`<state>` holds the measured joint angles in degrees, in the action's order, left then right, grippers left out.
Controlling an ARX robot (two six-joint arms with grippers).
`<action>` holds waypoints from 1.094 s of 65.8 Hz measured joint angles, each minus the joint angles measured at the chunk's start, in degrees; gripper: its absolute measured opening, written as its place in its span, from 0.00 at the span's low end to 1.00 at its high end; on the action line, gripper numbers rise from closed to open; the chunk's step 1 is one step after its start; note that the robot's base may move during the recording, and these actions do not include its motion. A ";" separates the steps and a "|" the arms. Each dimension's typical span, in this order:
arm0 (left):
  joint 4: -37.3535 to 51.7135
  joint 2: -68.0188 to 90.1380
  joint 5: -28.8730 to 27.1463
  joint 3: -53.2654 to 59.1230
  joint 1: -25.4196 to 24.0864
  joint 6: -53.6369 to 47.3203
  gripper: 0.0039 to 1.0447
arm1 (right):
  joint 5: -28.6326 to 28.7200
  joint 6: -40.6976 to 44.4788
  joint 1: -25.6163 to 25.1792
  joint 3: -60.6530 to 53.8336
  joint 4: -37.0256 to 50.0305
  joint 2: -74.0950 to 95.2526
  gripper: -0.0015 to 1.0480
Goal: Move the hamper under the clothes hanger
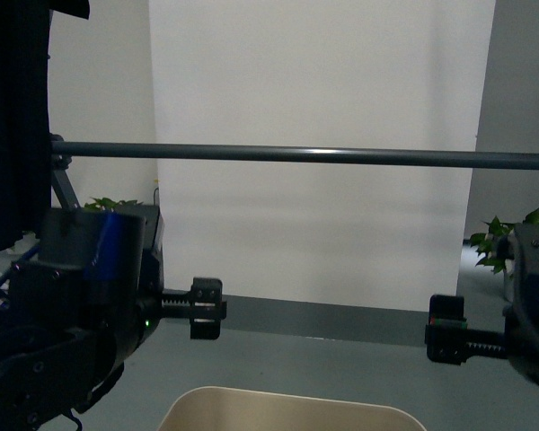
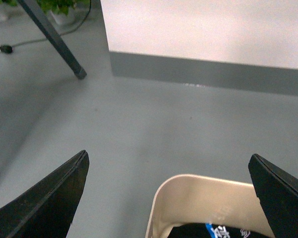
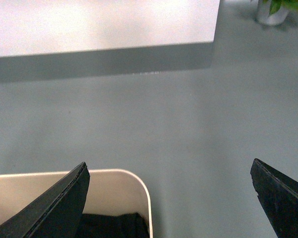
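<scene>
Two grippers, your left gripper (image 2: pixel 167 153) and right gripper (image 3: pixel 169 161), hang wide open and empty over the hamper (image 1: pixel 292 409), which sits on the grey floor (image 2: pixel 139 124) with dark cloth (image 2: pixel 188 232) inside. Farther off, the clothes hanger (image 1: pixel 305 154) stretches its bar across the white wall (image 1: pixel 323 81).

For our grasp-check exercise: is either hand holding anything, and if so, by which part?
Nothing is held. The left hand and the right hand are both open, with fingers spread wide above the hamper's corners and not closed on its rim.
</scene>
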<state>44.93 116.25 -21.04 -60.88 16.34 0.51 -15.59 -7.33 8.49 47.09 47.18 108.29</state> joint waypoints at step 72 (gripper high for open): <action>-7.80 -30.23 2.29 11.30 3.96 -4.42 0.73 | -1.73 11.82 8.46 -4.98 -8.79 -29.31 0.79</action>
<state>37.12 86.02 -18.74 -49.58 20.29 -3.90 -17.32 4.49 16.95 42.11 38.39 78.98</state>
